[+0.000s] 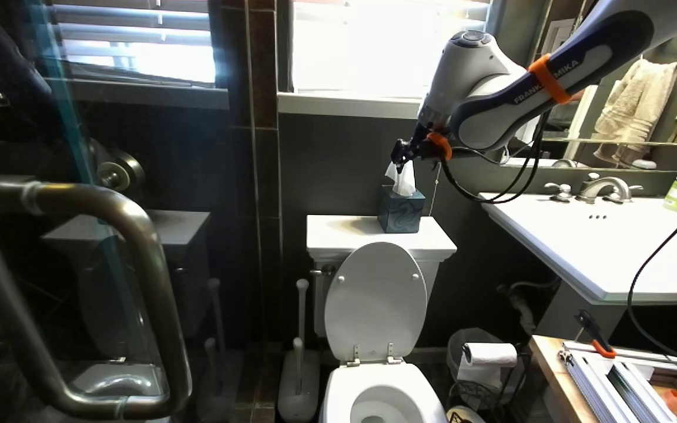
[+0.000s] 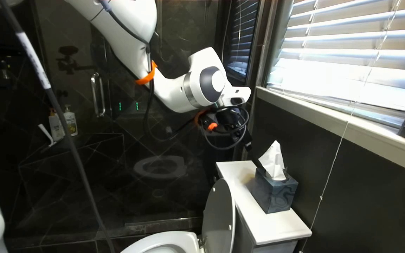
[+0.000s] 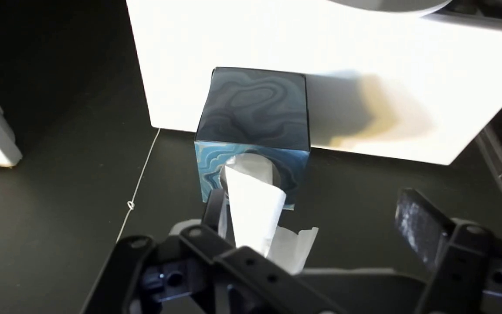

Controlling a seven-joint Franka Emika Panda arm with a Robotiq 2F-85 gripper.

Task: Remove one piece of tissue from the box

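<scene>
On the flat white toilet tank lid (image 1: 344, 232) sat an upright, dark blue-grey, swirl-printed cube box (image 2: 274, 193), with a thin white paper tissue (image 2: 274, 161) sticking up out of its round top hole, lower end inside. Black two-finger gripper (image 3: 310, 198) had its fingers spread wide, nothing grasped. Key relation was sideways offset: in the wrist view the tissue lay close by the finger on that picture's left, not mid-gap, long axis running from the hole toward the gripper. In an exterior view it stood apart, right of the black fingertips (image 2: 248, 145). My read: next move needed a shift toward the tissue to centre it, maybe some drop, then a pinch. Tissue looked soft and creased, roughly upright, tapering to a point; one bright fold plus a duller ragged flap. Gripper linkage hid part of it in the wrist view.
</scene>
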